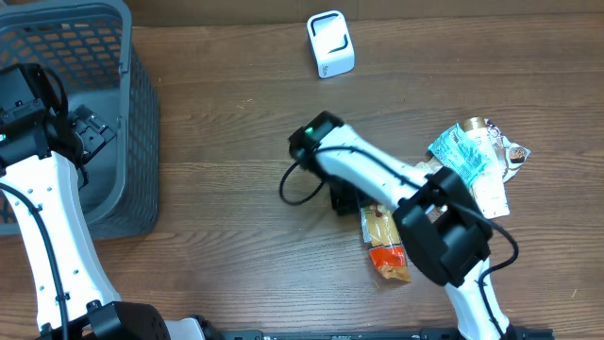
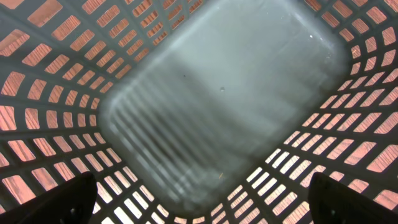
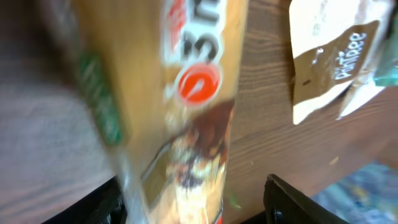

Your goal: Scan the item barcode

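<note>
The item, a yellow and orange snack packet (image 1: 385, 247), is tilted up off the wooden table right of centre. My right gripper (image 1: 345, 198) sits at its upper end. In the right wrist view the packet (image 3: 193, 93) is blurred and runs down between the open jaws of that gripper (image 3: 196, 202), with a clear gap to the right finger (image 3: 292, 199). No barcode shows in any view. My left gripper (image 1: 90, 132) hangs open inside the grey basket (image 1: 142, 113), with only the basket floor (image 2: 224, 93) beneath the gripper (image 2: 199, 202).
A small white boxy device (image 1: 330, 43) stands at the back of the table. A teal packet (image 1: 460, 151) and a white and brown pouch (image 1: 493, 184) lie at the right; the pouch (image 3: 329, 68) shows beside the item.
</note>
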Robot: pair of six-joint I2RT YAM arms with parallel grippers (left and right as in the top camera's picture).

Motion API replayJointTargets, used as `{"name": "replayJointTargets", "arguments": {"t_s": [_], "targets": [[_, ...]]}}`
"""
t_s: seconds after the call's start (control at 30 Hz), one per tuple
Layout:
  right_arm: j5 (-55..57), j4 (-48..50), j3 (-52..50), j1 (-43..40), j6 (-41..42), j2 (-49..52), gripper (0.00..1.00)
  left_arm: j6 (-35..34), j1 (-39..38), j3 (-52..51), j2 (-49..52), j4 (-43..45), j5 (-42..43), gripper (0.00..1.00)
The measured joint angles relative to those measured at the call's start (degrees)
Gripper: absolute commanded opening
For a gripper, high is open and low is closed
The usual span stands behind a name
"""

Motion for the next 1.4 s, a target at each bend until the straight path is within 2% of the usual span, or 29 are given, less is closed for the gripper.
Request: {"name": "replayJointTargets", "arguments": {"t_s": [0.23,0.5,0.83,1.0,1.13,1.33,1.37,1.4], "targets": [[5.1,1.0,-0.2,9.2,4.1,0.0,0.86,0.0,0.0,0.0,0.0,0.0,0.0,0.99],[5.9,5.4,-7.6,9.6,5.1,-0.2,0.86,0.0,0.0,0.0,0.0,0.0,0.0,1.00],[6.2,10.7,-9.9,12.1,4.7,-0.3,0.83,0.0,0.0,0.0,0.0,0.0,0.0,1.00],[7.7,14.8,-14.4,13.3,3.1,-2.7,0.75,0.0,0.0,0.0,0.0,0.0,0.0,1.00],[9.3,17.9,-19.4,13.4,2.2,-4.7,0.58,0.0,0.0,0.0,0.0,0.0,0.0,1.00],[13.9,21.1,-25.9,13.3,1.3,-6.7,0.49,0.0,0.0,0.0,0.0,0.0,0.0,0.99],[14.6,21.2,-26.4,13.3,1.0,-6.7,0.46,0.0,0.0,0.0,0.0,0.0,0.0,1.00],[15.2,21.2,-26.9,13.2,0.7,-6.7,0.38,0.0,0.0,0.0,0.0,0.0,0.0,1.00]]}}
